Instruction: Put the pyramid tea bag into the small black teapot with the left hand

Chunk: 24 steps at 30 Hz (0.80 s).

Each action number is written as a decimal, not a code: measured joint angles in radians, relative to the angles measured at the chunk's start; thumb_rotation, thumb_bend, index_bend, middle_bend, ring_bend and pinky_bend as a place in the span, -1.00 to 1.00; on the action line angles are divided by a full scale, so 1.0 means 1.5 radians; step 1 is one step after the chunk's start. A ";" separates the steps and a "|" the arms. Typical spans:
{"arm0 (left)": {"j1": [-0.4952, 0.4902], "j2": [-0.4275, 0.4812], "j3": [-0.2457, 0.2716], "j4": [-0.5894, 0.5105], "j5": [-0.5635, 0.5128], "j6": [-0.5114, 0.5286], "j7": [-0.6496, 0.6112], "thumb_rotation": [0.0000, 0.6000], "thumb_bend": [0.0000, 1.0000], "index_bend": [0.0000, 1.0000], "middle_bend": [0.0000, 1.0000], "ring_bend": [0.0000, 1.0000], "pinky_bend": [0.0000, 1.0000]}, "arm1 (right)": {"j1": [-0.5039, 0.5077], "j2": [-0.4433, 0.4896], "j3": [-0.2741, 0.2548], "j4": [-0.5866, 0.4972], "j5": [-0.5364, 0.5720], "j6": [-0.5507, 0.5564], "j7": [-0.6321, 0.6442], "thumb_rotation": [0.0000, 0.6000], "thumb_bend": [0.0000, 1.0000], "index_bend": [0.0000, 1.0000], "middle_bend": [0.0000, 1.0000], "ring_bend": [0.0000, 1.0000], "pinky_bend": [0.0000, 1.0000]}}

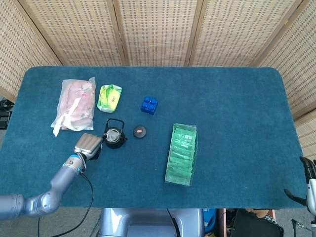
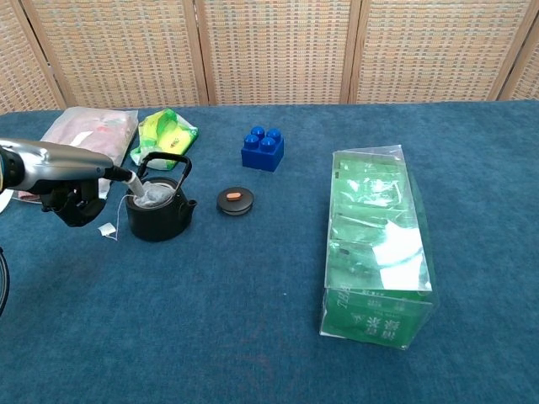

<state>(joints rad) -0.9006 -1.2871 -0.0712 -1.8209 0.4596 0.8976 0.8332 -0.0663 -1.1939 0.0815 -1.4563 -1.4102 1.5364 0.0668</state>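
Observation:
The small black teapot (image 2: 160, 209) stands lidless at the left of the table, also seen in the head view (image 1: 114, 135). The pyramid tea bag (image 2: 152, 196) lies inside its mouth. Its string hangs over the rim to a white tag (image 2: 107, 230) on the cloth. My left hand (image 2: 72, 181) is just left of the teapot, fingers curled under and holding nothing, with one finger stretched out to the rim by the tea bag. In the head view the left hand (image 1: 89, 144) sits beside the pot. My right hand (image 1: 308, 180) hangs off the table's front right corner, fingers apart and empty.
The teapot's lid (image 2: 236, 200) lies just right of the pot. A blue brick (image 2: 262, 148) sits behind it. A clear box of green packets (image 2: 379, 244) lies to the right. A pink bag (image 2: 88, 139) and a green packet (image 2: 164, 130) lie at the back left.

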 measured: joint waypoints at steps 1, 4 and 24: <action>-0.009 -0.003 0.004 0.009 -0.008 -0.008 -0.002 1.00 0.50 -0.73 0.72 0.56 0.32 | 0.000 0.000 0.000 -0.001 0.000 0.001 -0.001 0.92 -0.99 -0.76 -0.60 -0.82 -0.69; -0.024 -0.010 0.014 0.021 -0.022 -0.021 -0.009 1.00 0.50 -0.73 0.72 0.56 0.32 | -0.001 0.000 0.000 -0.002 0.001 0.001 -0.003 0.92 -0.99 -0.76 -0.60 -0.82 -0.69; 0.003 0.045 0.024 -0.044 0.089 0.031 -0.116 1.00 0.50 -0.74 0.72 0.56 0.32 | 0.001 0.001 0.001 -0.005 0.000 -0.002 -0.006 0.92 -0.98 -0.76 -0.60 -0.82 -0.69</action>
<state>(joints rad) -0.8967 -1.2196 -0.0356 -1.8865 0.5932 0.9434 0.6599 -0.0649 -1.1927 0.0828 -1.4633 -1.4098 1.5327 0.0584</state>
